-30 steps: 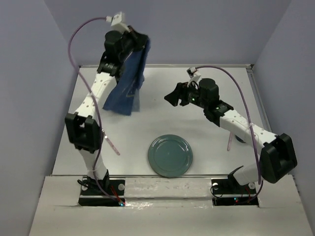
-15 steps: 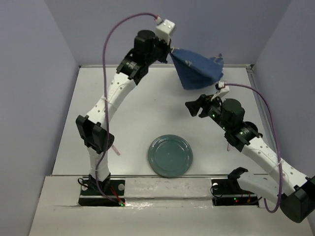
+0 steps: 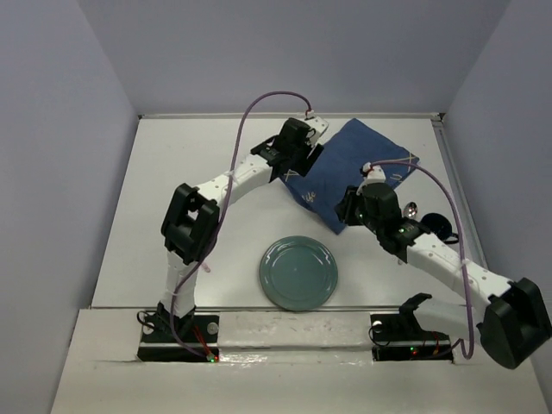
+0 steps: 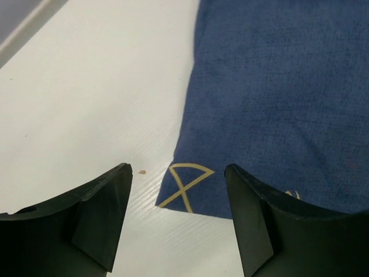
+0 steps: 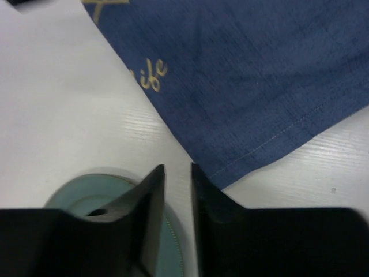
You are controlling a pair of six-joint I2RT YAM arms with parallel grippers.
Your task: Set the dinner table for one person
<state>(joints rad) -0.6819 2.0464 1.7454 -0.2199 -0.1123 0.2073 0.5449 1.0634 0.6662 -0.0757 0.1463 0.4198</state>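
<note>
A dark blue cloth [image 3: 362, 164] with gold print lies flat on the white dinner table [image 3: 150, 228], toward the back right. My left gripper [image 3: 285, 172] hovers at the cloth's left corner. In the left wrist view it [image 4: 179, 213] is open and empty, with the gold-marked corner of the cloth [image 4: 277, 86] just beyond its tips. My right gripper [image 3: 345, 211] is at the cloth's near corner. Its jaws [image 5: 177, 167] stand a narrow gap apart, with bare table showing between them and the cloth [image 5: 248, 75] beside the right finger. A teal plate [image 3: 298, 272] sits near the front.
A spoon [image 3: 411, 209] and a dark round object [image 3: 440, 227] lie at the right, beside the right arm. The plate's rim [image 5: 86, 193] shows under the right gripper's left finger. Lavender walls enclose the table on three sides.
The left arm swung the hanging cloth rightward and down onto the table, then opened and let it go. The right gripper moved to the cloth's near corner and its jaws narrowed.
</note>
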